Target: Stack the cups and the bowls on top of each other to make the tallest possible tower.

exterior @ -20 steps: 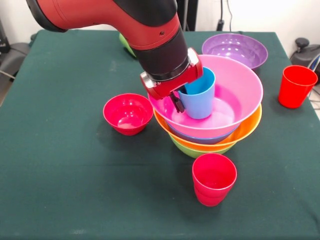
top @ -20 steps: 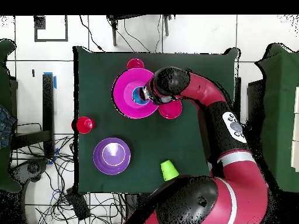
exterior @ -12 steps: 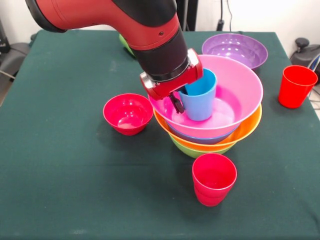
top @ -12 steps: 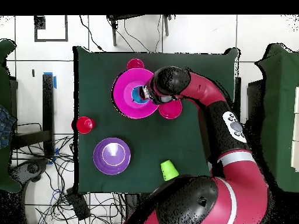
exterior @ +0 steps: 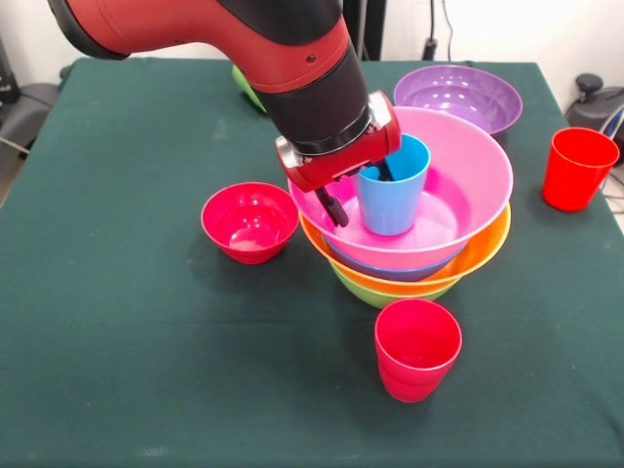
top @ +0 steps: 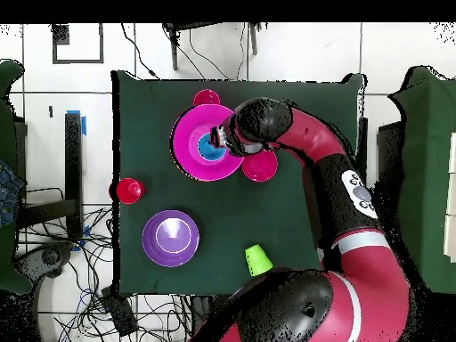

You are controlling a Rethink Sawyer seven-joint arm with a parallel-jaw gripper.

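Front view
Gripper: the gripper [exterior: 359, 190] is sitting at the sky blue cup [exterior: 391, 187], one finger hanging outside the cup's left wall and a dark one poking inside the rim, so it's straddling the wall. It's already slack, not pinching.
Cup: standing upright in the middle of the pink bowl [exterior: 468, 171], centre of the frame.
Tower: pink bowl is topping the tower [exterior: 409, 278], with blue, orange and lime green rims peeking out underneath.
What could go wrong: I'm guessing the big risk is the arm pulling up with a finger dragging on the cup wall, which would be tipping the cup over or yanking it out of the bowl. A sideways nudge could also be shoving the whole bowl pile off centre, since it's only nested, not fixed.
Stuff around: small red bowl [exterior: 250, 221] just left of the tower, a red cup [exterior: 417, 348] right in front of it at lower centre, another red cup [exterior: 577, 168] at the right edge, purple bowl [exterior: 458, 96] behind the tower, with a clear gap between them.
In the way: the bulky red and black arm [exterior: 292, 58] is covering the upper left side of the tower; a bit of lime green is showing behind it.

Overhead view
Gripper: wrist is blocking it, nothing to read here.
Cup: a blue patch is showing inside the pink bowl [top: 189, 142], upper middle of the frame.
Stuff around: lime green cup [top: 257, 259] is sitting well apart at lower centre, purple bowl [top: 170, 238] lower left, a red cup [top: 127, 191] at the cloth's left edge.
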